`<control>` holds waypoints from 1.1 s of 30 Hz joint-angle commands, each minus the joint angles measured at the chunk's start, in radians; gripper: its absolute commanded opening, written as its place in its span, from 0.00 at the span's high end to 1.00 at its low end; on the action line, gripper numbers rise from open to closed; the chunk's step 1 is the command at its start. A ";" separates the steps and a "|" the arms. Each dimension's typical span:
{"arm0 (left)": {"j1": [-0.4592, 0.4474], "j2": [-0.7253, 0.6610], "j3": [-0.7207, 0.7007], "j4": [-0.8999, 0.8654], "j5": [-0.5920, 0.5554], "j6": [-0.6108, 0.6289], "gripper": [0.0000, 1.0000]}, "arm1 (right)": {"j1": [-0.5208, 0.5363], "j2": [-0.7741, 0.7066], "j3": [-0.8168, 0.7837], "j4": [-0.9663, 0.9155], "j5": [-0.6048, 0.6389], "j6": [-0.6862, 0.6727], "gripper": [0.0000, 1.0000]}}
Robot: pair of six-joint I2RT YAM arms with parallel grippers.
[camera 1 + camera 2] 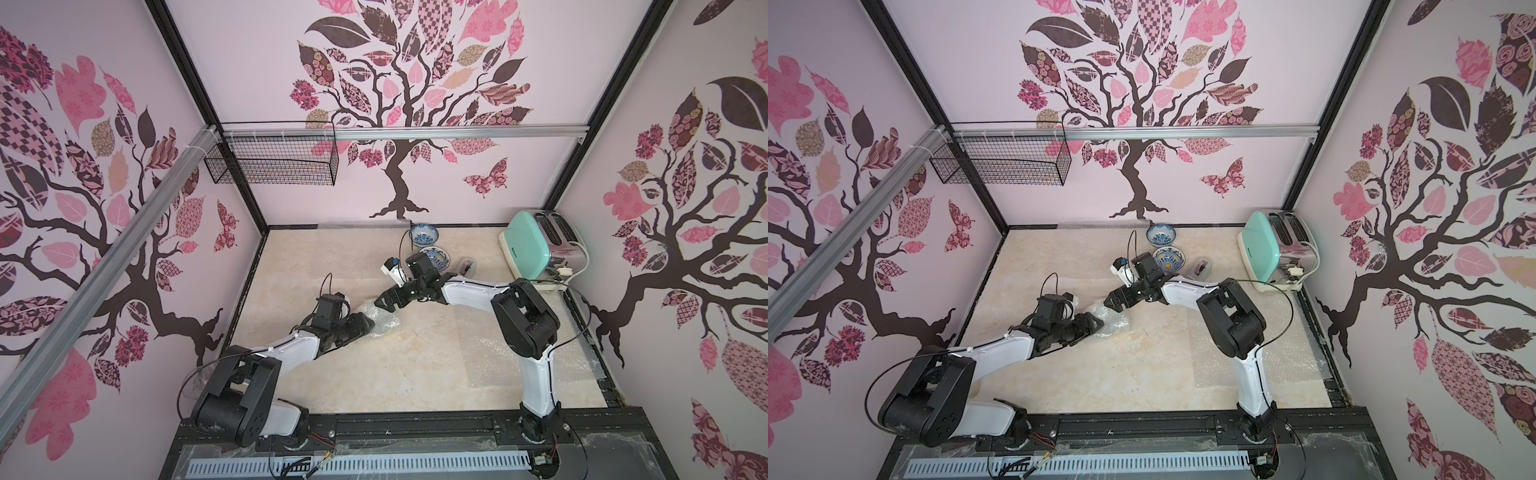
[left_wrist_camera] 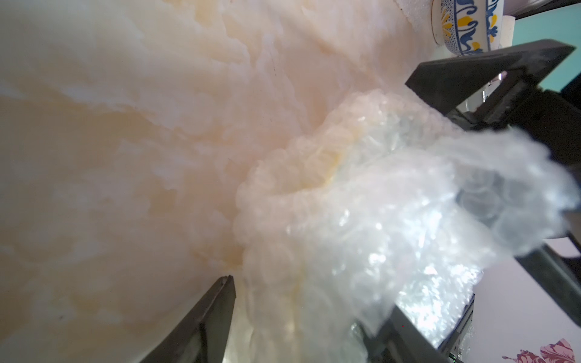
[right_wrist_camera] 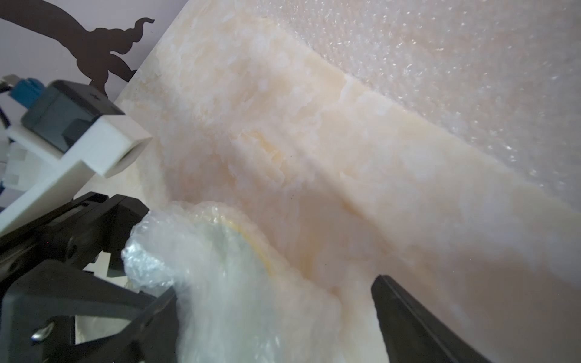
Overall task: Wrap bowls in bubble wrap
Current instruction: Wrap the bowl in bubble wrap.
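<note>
Left gripper (image 1: 369, 325): part open at the wrapped bowl (image 1: 381, 319), fingers (image 2: 217, 317) against the crumpled wrap.
Right gripper (image 1: 380, 302): spread wide, tips at the same bundle; one finger (image 3: 405, 314) stands clear of the wrap.
Wrapped bowl: mid-table (image 1: 374, 374), between both grippers; a yellow rim shows through the plastic in the right wrist view.
Bare bowls: blue bowl (image 1: 424, 236) near the back wall; yellow-blue bowl (image 1: 438, 254) just in front, partly behind the right wrist.
Spare wrap: flat sheet (image 1: 498, 345) under the right arm; back sheet (image 1: 365, 225) along the back wall.
Around: toaster (image 1: 536, 245) in the back right corner; small box (image 1: 468, 266) beside the yellow-blue bowl; wire basket (image 1: 274, 156) up on the wall.
</note>
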 commanded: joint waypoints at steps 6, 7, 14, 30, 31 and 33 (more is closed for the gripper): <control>0.000 0.005 0.006 -0.006 0.000 0.014 0.34 | -0.002 0.058 0.081 -0.055 -0.020 0.090 0.17; 0.000 0.004 0.006 -0.006 -0.002 0.013 0.33 | -0.003 0.059 0.077 -0.057 -0.029 0.100 0.18; 0.000 0.003 0.007 -0.006 -0.012 0.008 0.34 | -0.002 -0.008 -0.042 0.023 -0.073 0.194 0.29; 0.001 -0.017 0.044 -0.069 -0.078 -0.009 0.32 | -0.001 -0.111 -0.241 0.194 -0.114 0.405 0.64; 0.003 -0.023 0.047 -0.072 -0.088 -0.014 0.31 | 0.000 -0.117 -0.259 0.212 -0.113 0.427 0.65; 0.007 -0.029 0.050 -0.082 -0.105 -0.022 0.30 | -0.001 -0.127 -0.287 0.249 -0.119 0.465 0.65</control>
